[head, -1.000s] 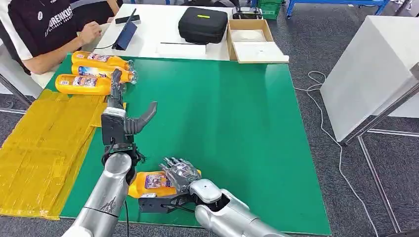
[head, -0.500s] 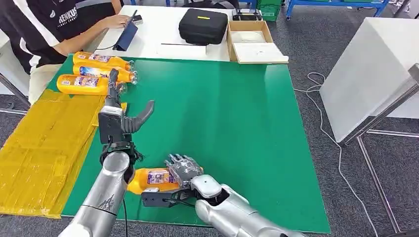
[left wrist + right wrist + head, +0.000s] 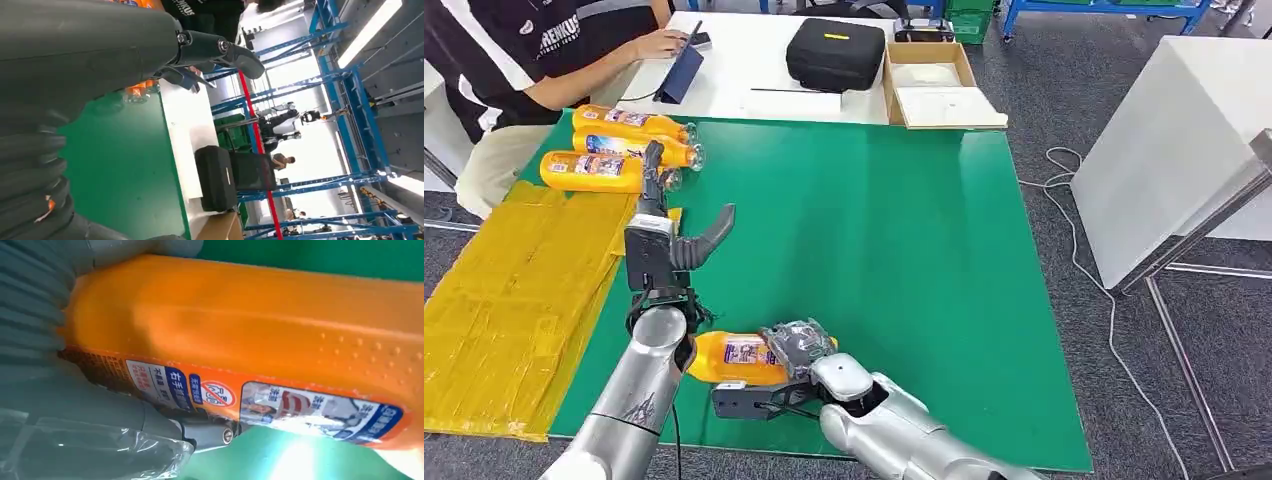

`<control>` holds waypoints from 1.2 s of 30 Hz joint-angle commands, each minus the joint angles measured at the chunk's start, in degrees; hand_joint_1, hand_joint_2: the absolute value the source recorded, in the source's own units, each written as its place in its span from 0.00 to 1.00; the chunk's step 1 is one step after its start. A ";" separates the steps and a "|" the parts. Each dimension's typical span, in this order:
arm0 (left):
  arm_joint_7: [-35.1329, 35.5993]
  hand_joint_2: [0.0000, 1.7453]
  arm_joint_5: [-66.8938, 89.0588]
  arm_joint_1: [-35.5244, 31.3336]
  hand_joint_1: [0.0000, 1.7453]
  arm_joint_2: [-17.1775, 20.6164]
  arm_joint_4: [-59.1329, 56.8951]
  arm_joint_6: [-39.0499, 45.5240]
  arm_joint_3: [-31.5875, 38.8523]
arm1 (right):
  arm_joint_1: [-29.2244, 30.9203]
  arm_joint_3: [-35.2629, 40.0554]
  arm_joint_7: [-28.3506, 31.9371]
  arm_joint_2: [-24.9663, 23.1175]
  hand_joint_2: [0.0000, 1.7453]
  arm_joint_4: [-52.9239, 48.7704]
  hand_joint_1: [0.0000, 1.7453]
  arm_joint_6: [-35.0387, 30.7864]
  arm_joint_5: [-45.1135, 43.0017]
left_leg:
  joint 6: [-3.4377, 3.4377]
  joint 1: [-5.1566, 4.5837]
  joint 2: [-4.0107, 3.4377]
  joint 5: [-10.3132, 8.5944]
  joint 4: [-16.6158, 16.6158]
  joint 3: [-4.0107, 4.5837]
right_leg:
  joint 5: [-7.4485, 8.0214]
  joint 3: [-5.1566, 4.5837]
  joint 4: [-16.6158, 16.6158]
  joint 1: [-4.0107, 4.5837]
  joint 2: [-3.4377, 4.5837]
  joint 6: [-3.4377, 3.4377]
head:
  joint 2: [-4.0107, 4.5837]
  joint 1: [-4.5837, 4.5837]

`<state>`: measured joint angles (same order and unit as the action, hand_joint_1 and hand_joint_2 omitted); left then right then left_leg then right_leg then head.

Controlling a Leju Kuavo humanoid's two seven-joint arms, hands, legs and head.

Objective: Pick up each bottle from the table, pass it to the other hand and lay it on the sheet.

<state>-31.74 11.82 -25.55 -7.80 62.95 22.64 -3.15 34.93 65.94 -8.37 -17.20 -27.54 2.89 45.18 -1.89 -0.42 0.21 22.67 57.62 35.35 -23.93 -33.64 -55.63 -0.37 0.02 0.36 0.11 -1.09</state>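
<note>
We see the right hand (image 3: 796, 343) wrapped around an orange bottle (image 3: 734, 357), fingers curled over its top, near the front edge of the green tabletop (image 3: 894, 250); whether the bottle rests on the surface or is just above it, we cannot tell. The left hand (image 3: 664, 235) is raised above the tabletop with fingers straight, thumb spread, holding nothing. Three more bottles (image 3: 614, 148) lie side by side at the far left corner, just beyond the yellow sheet (image 3: 514, 290).

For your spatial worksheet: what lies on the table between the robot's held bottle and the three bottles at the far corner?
In the head view, the left hand lies between the bottle and the three bottles.
</note>
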 commanded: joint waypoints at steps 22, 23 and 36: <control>-1.75 1.00 -1.67 -0.19 0.00 1.61 -1.50 -1.15 3.26 | -6.26 -27.26 4.79 11.45 1.00 -0.48 1.00 -32.87 -7.53 | 0.10 -0.02 0.20 -0.05 -0.07 -0.05 | 0.05 0.13 0.10 -0.01 -0.20 0.08 | 0.00 0.00; -1.92 1.00 -1.57 0.45 0.00 1.61 -1.01 -0.96 3.61 | -8.39 -30.45 5.83 11.85 1.00 -2.73 1.00 -34.78 -7.69 | 0.22 -0.02 0.29 -0.04 -0.13 -0.12 | 0.02 0.21 0.14 -0.02 -0.30 0.07 | 0.00 0.00; -3.48 1.00 -3.27 6.08 0.00 -0.27 7.99 0.51 5.55 | -17.60 -47.30 10.38 11.12 1.00 -17.58 1.00 -42.89 1.07 | 0.15 0.02 0.10 0.01 0.00 0.24 | 0.04 -0.17 0.03 0.01 -0.11 0.05 | 0.00 0.00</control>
<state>-35.10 9.22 -20.37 -6.64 68.46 23.02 0.35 21.02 29.74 -2.75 -5.99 -38.27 -36.61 45.38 -1.89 -0.43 0.24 22.67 57.63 35.67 -23.88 -33.90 -55.61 -0.38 -0.02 0.44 0.11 -1.09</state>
